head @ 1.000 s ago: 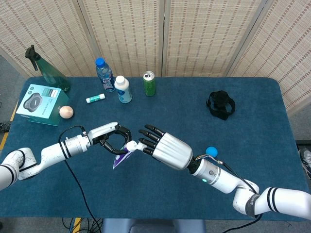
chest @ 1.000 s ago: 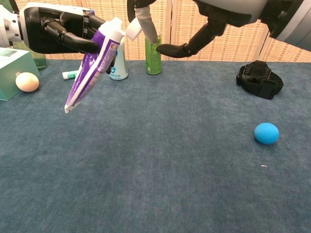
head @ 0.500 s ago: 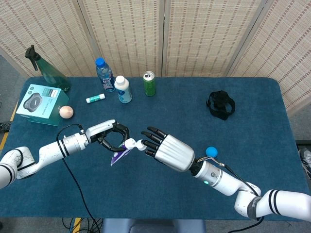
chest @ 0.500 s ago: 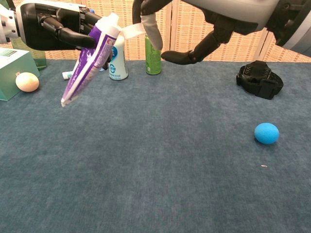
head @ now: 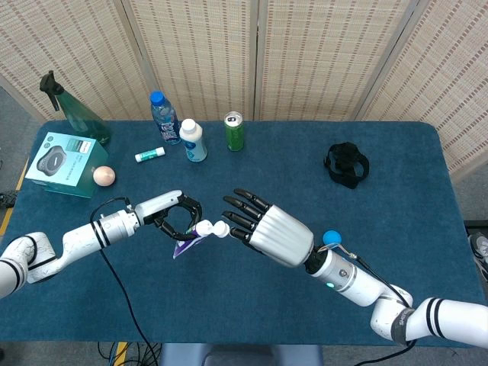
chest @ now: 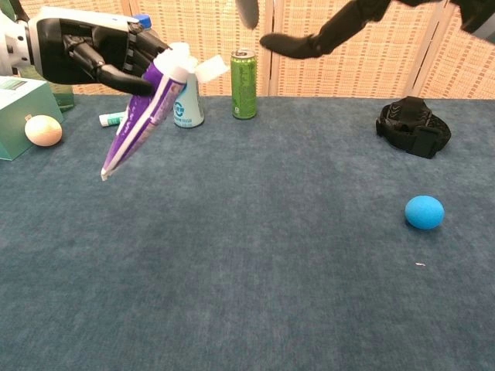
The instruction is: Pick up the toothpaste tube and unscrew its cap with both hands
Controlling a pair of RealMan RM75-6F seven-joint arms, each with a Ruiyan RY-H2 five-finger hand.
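Hands close together mid-table: left hand (head: 174,216) is gripping the one toothpaste tube (chest: 143,110) up off the table (head: 252,305), right hand (head: 263,226) is drawing its fingertips away from the white cap (head: 219,229) with the fingers splayed.
Tube is hanging tilted, cap end up and toward the right hand, flat tail pointing down-left; fingers of the left hand are curling around its upper part. The right hand isn't pinching the cap. Chest view is showing the tube's full purple length and the cap (chest: 210,68) clear of the neck, right hand mostly cropped at the top edge; head view is showing both whole hands. Counting around them: one blue ball (chest: 425,212), one green can (chest: 244,74), two bottles at the far edge, one egg (chest: 42,130), one teal box (head: 61,164).
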